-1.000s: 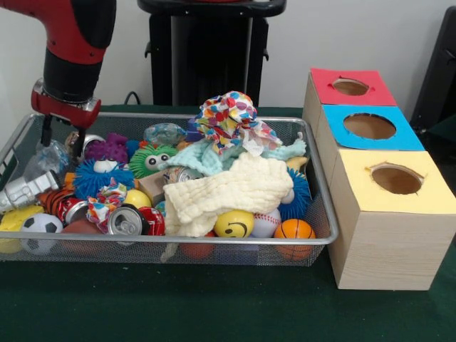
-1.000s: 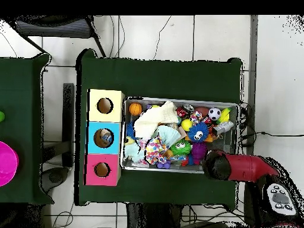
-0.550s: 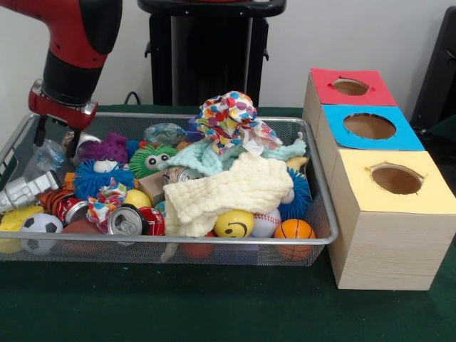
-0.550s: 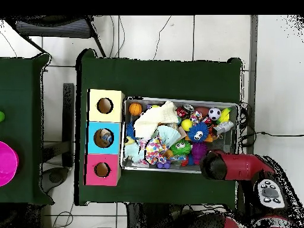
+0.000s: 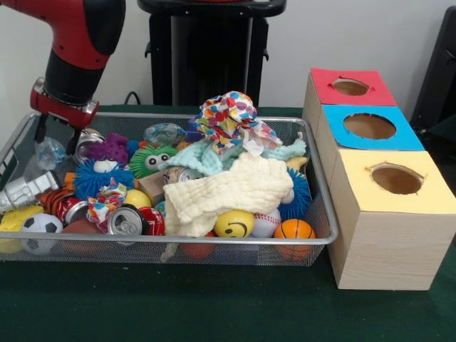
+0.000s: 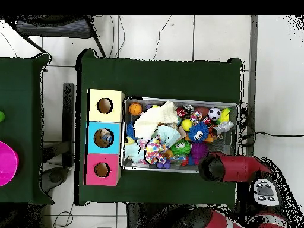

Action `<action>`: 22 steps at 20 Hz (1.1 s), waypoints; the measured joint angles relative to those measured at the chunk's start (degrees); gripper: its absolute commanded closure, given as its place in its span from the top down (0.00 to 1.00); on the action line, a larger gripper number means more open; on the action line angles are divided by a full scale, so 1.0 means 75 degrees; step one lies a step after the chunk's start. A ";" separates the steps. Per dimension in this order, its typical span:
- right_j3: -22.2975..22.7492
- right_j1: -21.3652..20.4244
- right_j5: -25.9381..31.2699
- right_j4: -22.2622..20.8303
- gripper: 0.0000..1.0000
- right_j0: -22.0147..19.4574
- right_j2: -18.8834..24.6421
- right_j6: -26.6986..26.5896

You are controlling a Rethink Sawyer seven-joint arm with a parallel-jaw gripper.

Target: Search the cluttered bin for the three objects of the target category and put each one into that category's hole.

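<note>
The pincer (image 5: 55, 137) is staying level at the back left corner of the wire bin (image 5: 235, 243) in the front view; a second ago it was at the same height, and now it is hanging just above the silver can (image 5: 87, 144) and the clear plastic bag (image 5: 45, 157). Its two dark fingers (image 5: 40, 129) are standing spread apart with the clear plastic bag between their tips. The red arm (image 6: 234, 168) is sitting further toward the bin's corner in the overhead view than before. The contents are lying as they were: the cream cloth (image 5: 228, 191) is draped over the middle, the spotted cloth (image 5: 226, 112) is piled behind it, and the crushed cans (image 5: 128, 221) and balls (image 5: 234, 224) are resting along the front edge. The three boxes are standing beside the bin on the green table (image 5: 214, 306), red (image 5: 349, 87), blue (image 5: 369, 127) and yellow (image 5: 395, 179), each with a hole in its top.
</note>
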 measured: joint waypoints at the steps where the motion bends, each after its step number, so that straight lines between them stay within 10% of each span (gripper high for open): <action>1: 0.0000 0.0009 0.0002 0.0031 1.00 0.0012 -0.0019 0.0000; 22: -0.0242 0.0110 0.0005 0.0406 1.00 -0.0084 -0.0004 0.0000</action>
